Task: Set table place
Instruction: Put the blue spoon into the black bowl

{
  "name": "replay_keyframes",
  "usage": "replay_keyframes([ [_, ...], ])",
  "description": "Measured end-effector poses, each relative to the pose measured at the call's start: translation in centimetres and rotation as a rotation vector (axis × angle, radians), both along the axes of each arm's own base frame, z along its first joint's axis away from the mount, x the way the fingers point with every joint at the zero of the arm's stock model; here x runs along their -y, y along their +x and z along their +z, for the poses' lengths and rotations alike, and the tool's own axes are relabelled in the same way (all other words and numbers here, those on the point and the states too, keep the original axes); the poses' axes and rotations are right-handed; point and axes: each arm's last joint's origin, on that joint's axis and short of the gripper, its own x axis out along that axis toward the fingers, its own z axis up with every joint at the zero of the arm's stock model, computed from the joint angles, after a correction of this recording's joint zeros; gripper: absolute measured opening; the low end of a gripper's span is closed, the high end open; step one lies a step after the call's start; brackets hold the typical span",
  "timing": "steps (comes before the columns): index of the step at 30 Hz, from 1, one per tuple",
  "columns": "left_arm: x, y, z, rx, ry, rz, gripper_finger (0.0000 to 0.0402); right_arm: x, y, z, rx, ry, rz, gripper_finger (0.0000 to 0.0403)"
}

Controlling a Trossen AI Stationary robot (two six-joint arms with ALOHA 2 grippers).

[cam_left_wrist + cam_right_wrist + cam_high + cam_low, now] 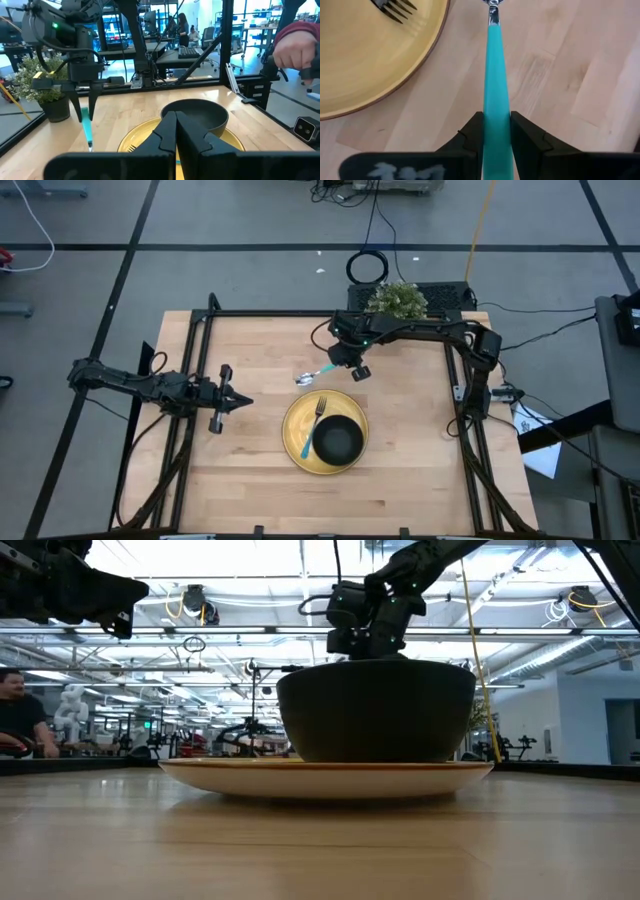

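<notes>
1. Table (pixel 250 470): I see the light wooden top with black rails, both arms over it.
2. Yellow plate (pixel 296 448): it lies flat on the table, near the middle and toward the front edge. From the low view (pixel 220 772) it reads as a shallow disc resting on the wood.
3. Black bowl (pixel 339 441): it stands upright on the plate, on the side nearer the right arm. I can make out nothing inside it.
4. Fork (pixel 313 428): it has a teal handle and dark tines and lies on the plate just beside the bowl, tines pointing to the table's far edge.
5. Right gripper (pixel 357 368): I have it reaching in from the far right corner, beyond the plate's far rim. Its fingers are clamped on the teal handle of a spoon (pixel 496 85).
6. Spoon: the metal bowl end points down toward the table, beside the plate and off it; the high view shows it just past the plate's far rim.
7. Left gripper (pixel 243 402): it hangs over the table's left part, aimed at the plate, fingers pressed together, nothing held.
8. Potted plant (pixel 397 301): at the far edge, behind the right arm.
</notes>
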Motion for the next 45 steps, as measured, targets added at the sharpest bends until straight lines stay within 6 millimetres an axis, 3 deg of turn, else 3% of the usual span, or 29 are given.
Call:
replay_keyframes([
  [8,0.0,0.0,0.0,0.000,0.004,0.000,0.0008,-0.4,-0.8,2.2,0.049,0.002,-0.021,0.0060],
  [18,0.0,0.0,0.0,-0.003,0.006,0.000,0.0008,-1.7,-2.8,6.3,0.170,0.153,-0.042,0.0060],
  [37,0.0,0.0,0.0,-0.001,0.005,0.000,0.0008,-1.8,-3.2,6.7,0.161,0.155,-0.047,0.0060],
  [45,0.0,0.0,0.0,-0.002,0.005,0.000,0.0008,-2.6,-5.0,8.3,0.143,0.184,-0.041,0.0060],
])
